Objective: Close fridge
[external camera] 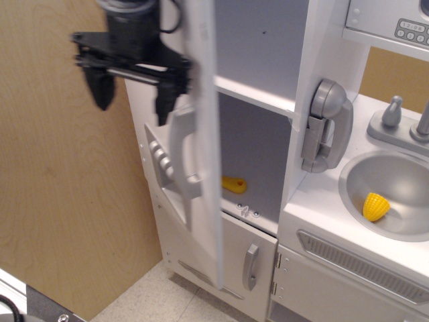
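The tall white toy fridge (268,80) stands left of the sink unit. Its big door (204,147) is swung partway round and seen nearly edge-on, blurred by motion. The long grey handle (181,157) and the grey dispenser panel (157,161) face left. My black gripper (133,84) hangs at the upper left, just outside the door's outer face above the handle. Its two fingers are spread apart and hold nothing. Inside, a white shelf (258,90) and the yellow handle of a toy knife (234,184) show past the door's edge.
A short white lower door with a small grey handle (251,266) sits below the fridge. A grey toy phone (326,124) hangs on the fridge's right side. A grey sink (395,171) holds a yellow corn piece (375,206). A wooden wall (60,174) stands at left.
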Available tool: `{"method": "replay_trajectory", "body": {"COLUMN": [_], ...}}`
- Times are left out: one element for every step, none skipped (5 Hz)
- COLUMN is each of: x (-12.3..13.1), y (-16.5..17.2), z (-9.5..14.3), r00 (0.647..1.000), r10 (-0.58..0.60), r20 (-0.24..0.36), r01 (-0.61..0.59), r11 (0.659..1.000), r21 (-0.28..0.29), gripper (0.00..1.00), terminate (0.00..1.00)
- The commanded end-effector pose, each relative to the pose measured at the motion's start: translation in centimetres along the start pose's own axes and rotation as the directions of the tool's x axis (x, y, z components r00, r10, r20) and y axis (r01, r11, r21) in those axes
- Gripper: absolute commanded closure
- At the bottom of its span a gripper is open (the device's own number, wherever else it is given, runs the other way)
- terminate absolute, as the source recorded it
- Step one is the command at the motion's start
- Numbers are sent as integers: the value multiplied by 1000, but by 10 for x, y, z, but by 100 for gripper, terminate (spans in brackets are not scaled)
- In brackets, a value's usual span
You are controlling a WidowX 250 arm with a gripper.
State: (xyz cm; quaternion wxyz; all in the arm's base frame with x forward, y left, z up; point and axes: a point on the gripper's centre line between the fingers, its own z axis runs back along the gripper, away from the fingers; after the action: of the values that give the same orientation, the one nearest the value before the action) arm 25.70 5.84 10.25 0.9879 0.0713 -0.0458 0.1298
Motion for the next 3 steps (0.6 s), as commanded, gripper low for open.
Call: {"method": "replay_trajectory", "body": {"x": [37, 56, 72], "y": [-14, -19, -24], "z": [15, 15, 13], "r00": [996, 991, 987], "r10": [59, 112, 149], "r20": [63, 71, 59], "r01": [-55, -108, -145], "r11": [997, 992, 987], "r21": [-59, -62, -75], "gripper": [0, 0, 0], "terminate": [0, 0, 0]}}
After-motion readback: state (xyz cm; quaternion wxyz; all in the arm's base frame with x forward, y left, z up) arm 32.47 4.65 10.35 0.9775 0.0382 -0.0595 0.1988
